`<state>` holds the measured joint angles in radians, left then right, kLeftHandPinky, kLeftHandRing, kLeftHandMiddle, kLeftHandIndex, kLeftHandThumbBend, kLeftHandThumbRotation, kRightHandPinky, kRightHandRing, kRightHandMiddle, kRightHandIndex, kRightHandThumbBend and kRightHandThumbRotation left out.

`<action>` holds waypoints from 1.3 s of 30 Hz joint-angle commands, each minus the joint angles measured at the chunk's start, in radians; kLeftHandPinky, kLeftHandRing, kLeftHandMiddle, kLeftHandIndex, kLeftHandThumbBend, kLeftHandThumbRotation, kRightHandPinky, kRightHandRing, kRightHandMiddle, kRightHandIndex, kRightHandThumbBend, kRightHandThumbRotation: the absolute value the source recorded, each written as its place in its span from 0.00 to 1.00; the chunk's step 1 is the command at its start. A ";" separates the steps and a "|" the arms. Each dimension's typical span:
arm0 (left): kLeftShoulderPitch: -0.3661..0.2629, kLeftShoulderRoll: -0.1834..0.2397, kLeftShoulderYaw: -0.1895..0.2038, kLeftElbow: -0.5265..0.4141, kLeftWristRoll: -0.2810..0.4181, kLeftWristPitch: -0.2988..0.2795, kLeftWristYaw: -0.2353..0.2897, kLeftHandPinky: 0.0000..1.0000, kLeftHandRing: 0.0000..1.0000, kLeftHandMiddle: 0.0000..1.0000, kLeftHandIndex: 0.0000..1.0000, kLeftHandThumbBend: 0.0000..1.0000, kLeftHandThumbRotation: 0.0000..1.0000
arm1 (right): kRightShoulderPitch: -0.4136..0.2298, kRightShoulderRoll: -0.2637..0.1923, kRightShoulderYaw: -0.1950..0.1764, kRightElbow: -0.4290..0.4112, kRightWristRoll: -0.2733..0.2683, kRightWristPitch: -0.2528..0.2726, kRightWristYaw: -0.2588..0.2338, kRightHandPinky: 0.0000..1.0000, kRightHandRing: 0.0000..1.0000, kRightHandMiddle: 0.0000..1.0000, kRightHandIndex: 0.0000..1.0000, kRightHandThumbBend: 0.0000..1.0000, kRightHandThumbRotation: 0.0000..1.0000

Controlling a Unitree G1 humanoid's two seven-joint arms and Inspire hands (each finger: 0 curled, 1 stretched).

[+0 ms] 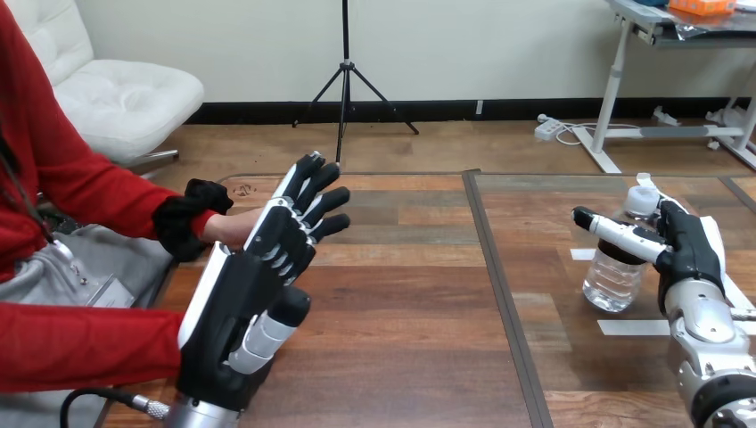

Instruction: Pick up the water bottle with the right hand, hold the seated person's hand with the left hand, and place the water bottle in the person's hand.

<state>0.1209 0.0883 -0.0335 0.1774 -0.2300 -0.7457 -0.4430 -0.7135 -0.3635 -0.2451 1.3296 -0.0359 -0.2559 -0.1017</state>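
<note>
Head view
Step in hand: the pick-up, judged from the right hand (688, 248) being on the water bottle (613, 283) while the bottle's base sits on the table (419, 312).
Water bottle: upright and clear, with a pale cap. It is the marker for every place below.
Right hand: against the bottle's right side. One finger (615, 234) lies across the bottle's near face just under the shoulder. The others pass behind it, hidden. It reads as a clasp round the bottle.
Left hand: (258, 267) well to the left of the bottle, raised on edge with its back to the camera. The fingers are straight and a little spread, holding nothing.
Person's wrist: (228, 229) farther left of the bottle than the left hand and just behind it. The person's palm is hidden, so I cannot tell whether the two touch.
Next move calls for: a firm enough clasp to lift the bottle clear without tipping. The left fingers must then curl round the person's hand before the bottle crosses leftward.
</note>
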 commanded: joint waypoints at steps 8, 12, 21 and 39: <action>-0.014 -0.026 -0.019 -0.097 -0.019 0.031 0.019 0.86 0.91 0.94 0.95 1.00 0.84 | -0.081 0.036 -0.043 0.001 0.051 0.026 -0.030 0.45 0.53 0.58 0.58 0.97 0.01; -0.009 -0.031 -0.023 -0.119 -0.026 0.050 0.022 0.87 0.91 0.94 0.95 1.00 0.83 | -0.077 0.036 -0.038 0.002 0.044 0.032 -0.045 0.42 0.49 0.54 0.53 0.94 0.00; -0.003 -0.041 -0.028 -0.153 -0.031 0.070 0.032 0.87 0.91 0.93 0.95 1.00 0.82 | -0.068 0.040 -0.065 0.003 0.070 0.046 -0.045 0.41 0.48 0.48 0.44 0.89 0.00; -0.015 -0.046 -0.031 -0.148 -0.036 0.068 0.032 0.87 0.90 0.93 0.94 1.00 0.83 | -0.051 0.059 -0.124 -0.014 0.149 -0.002 0.036 0.42 0.46 0.45 0.41 0.81 0.00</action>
<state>0.1385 0.0512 -0.0620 0.0578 -0.2604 -0.6723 -0.4147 -0.7164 -0.3189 -0.3535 1.3389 0.0915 -0.2142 -0.0896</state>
